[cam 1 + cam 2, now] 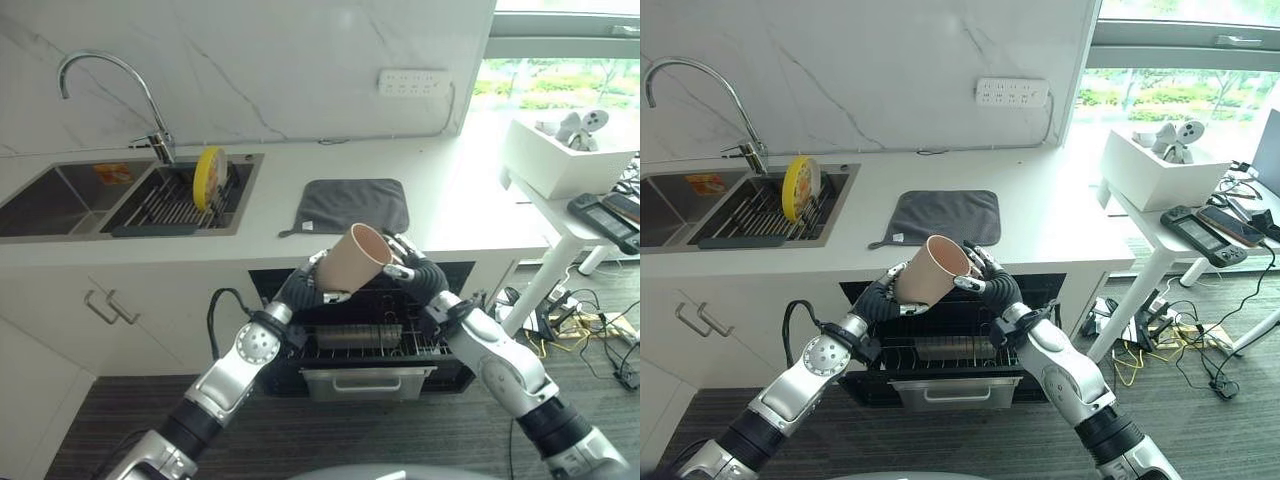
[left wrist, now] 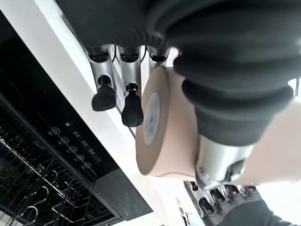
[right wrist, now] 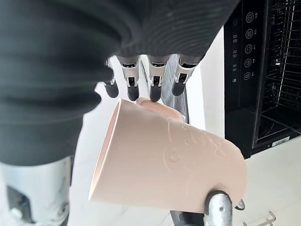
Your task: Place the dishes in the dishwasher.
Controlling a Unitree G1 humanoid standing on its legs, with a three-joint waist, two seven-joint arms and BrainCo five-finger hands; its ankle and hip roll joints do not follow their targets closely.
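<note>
Both hands on one beige cup: left hand curled at its base, right hand curled at its rim. Held tilted above the open dishwasher, before the counter's grey mat.

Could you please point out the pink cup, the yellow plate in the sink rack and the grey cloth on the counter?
pink cup (image 1: 352,262), left eye view, on its side wall.
yellow plate (image 1: 208,177), left eye view, on its face.
grey cloth (image 1: 352,204), left eye view, on its middle.
</note>
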